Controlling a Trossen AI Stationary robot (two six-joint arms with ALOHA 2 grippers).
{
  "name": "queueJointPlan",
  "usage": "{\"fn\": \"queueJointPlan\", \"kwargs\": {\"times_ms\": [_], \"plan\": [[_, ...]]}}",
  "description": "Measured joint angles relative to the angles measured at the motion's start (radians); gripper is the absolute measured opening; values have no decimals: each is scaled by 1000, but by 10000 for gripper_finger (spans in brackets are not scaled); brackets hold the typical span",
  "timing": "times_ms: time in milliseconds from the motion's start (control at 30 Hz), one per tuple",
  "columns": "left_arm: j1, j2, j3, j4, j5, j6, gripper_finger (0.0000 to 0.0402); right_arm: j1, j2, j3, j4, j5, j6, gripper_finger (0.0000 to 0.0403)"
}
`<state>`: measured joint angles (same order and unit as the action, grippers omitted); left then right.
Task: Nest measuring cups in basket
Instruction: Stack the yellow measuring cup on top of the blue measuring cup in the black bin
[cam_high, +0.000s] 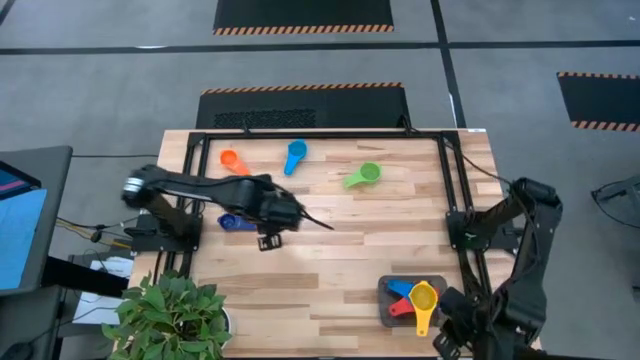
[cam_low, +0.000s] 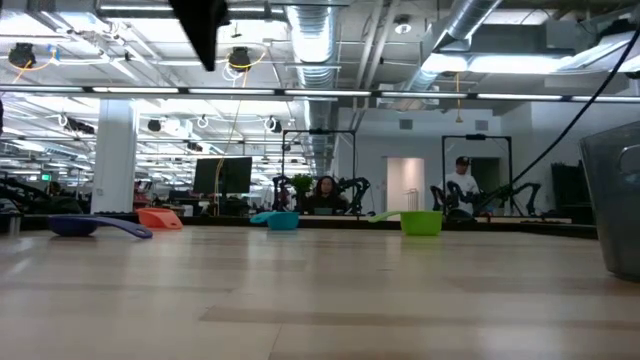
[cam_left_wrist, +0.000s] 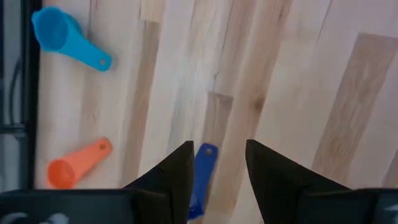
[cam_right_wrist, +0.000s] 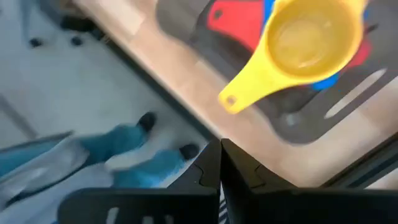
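You see seven measuring cups, three nested in the basket (cam_high: 386, 300) (yellow cup (cam_high: 423, 297) on top), orange (cam_high: 229, 158), blue (cam_high: 295, 153), green (cam_high: 365, 175) and dark blue (cam_high: 231, 222) on the table, left gripper (cam_left_wrist: 217, 165) partly open over the dark blue handle, not touching, right gripper (cam_right_wrist: 221, 163) closed, empty, beside the basket.

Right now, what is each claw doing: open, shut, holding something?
Left claw: open, empty, above the dark blue cup's handle.
Right claw: shut, holding nothing.

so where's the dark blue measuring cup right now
In the high view the dark blue measuring cup lies on the table's left side, under the left arm, just behind its end effector, nearer than the orange cup.
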<state>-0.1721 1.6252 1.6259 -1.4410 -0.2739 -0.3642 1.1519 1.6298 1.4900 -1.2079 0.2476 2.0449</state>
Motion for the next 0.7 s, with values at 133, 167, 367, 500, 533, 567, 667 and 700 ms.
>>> {"fn": "queueJointPlan", "kwargs": {"times_ms": [133,167,367,500,533,567,667,700], "plan": [[0,-159,-228,186,8,-50,135,-2,87,35,-71,-9,9,20],[0,-189,-278,233,11,-62,135,-4,107,38,-69,-10,9,17],[0,-277,-444,386,41,-105,135,-24,193,65,-71,-15,25,16],[0,-275,-462,414,41,-112,135,-44,222,66,-122,-47,30,25],[0,-269,-464,428,40,-112,135,-47,230,65,-132,-66,26,25],[-1,-266,-465,434,41,-112,135,-48,238,65,-138,-86,23,24],[-4,-264,-466,447,40,-112,135,-47,258,63,-140,-117,8,16],[-4,-263,-466,451,40,-112,135,-43,260,63,-140,-121,9,14]]}}
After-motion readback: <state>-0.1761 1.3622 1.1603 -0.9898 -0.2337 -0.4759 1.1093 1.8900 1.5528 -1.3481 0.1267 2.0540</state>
